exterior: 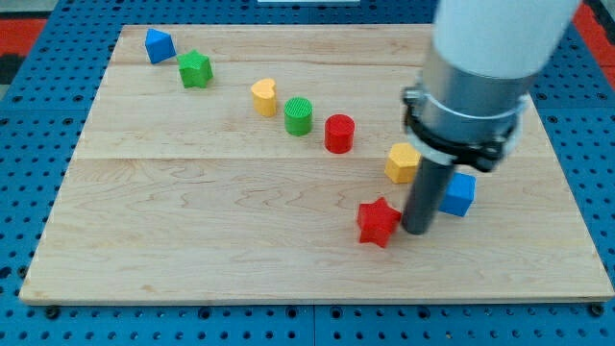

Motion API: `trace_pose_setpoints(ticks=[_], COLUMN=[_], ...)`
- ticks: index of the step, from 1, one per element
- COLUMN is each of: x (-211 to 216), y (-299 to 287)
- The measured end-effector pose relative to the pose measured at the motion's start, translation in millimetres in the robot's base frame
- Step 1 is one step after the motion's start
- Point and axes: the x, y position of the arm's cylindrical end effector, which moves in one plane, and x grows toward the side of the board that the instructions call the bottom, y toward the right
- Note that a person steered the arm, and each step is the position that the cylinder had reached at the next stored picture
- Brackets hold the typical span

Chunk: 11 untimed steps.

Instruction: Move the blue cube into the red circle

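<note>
The blue cube (459, 194) sits at the view's right, partly hidden behind the rod. The red circle, a short red cylinder (338, 133), stands up and to the left of it, near the board's middle. My tip (417, 231) rests on the board just left of the blue cube and just right of a red star block (379, 221). A yellow block (402, 162) lies just above the rod, between the cube and the red cylinder.
A green cylinder (299, 116) and a yellow heart block (264, 97) line up left of the red cylinder. A green star (195, 69) and a second blue block (159, 45) sit at the top left. The wooden board (192, 231) lies on blue pegboard.
</note>
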Motion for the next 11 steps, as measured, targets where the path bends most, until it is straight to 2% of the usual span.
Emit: trace_pose_setpoints(ticks=[1, 2, 3, 4, 5, 7, 8, 9, 10, 11], x=[1.6, -23.8, -46.6, -2.8, -23.7, -73.6, -90.7, -90.4, -127.5, -137.0], y=[-100.3, -104.5, -60.2, -4.3, 111.0, 112.8, 69.7, 152.8, 166.6, 49.4])
